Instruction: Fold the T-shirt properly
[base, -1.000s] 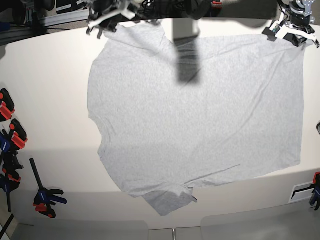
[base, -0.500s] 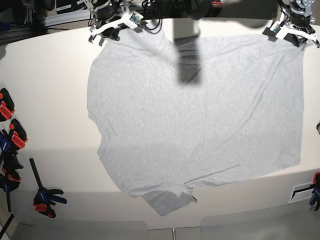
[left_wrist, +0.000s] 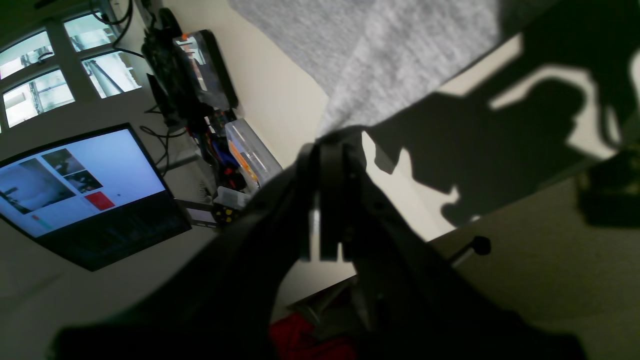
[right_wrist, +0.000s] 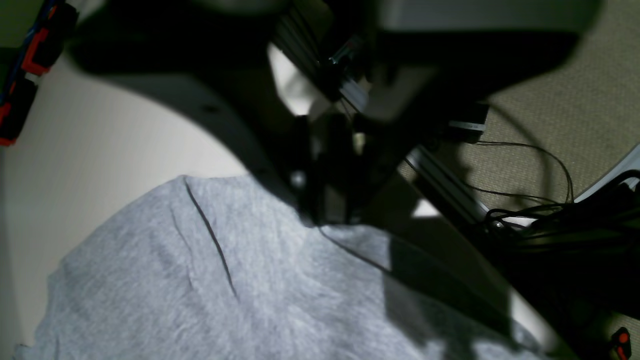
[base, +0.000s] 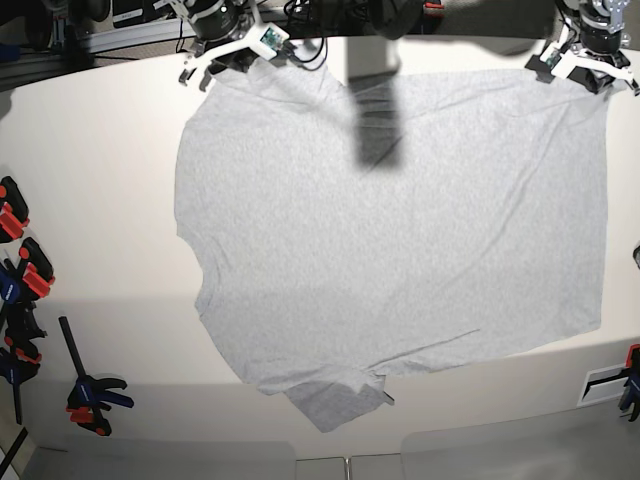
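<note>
The light grey T-shirt (base: 400, 250) lies spread flat, plain side up, on the white table (base: 100, 180). One sleeve is bunched at the front edge (base: 335, 395). My left gripper (base: 588, 62) sits at the shirt's far right corner. In the left wrist view its dark fingers (left_wrist: 327, 150) are shut on the tip of the T-shirt (left_wrist: 400, 50). My right gripper (base: 228, 55) is at the far left corner. In the right wrist view that gripper (right_wrist: 325, 212) is shut on the edge of the T-shirt (right_wrist: 200, 290).
Several orange-and-black clamps (base: 20, 280) line the table's left edge, with one more (base: 95, 395) at the front left. A dark shadow band (base: 375, 120) crosses the shirt's far middle. Beyond the table are a lit monitor (left_wrist: 75, 185) and loose cables (right_wrist: 550, 215).
My right gripper has come down onto the shirt's far left corner and shut on it. The left gripper and the rest of the shirt have stayed put.
</note>
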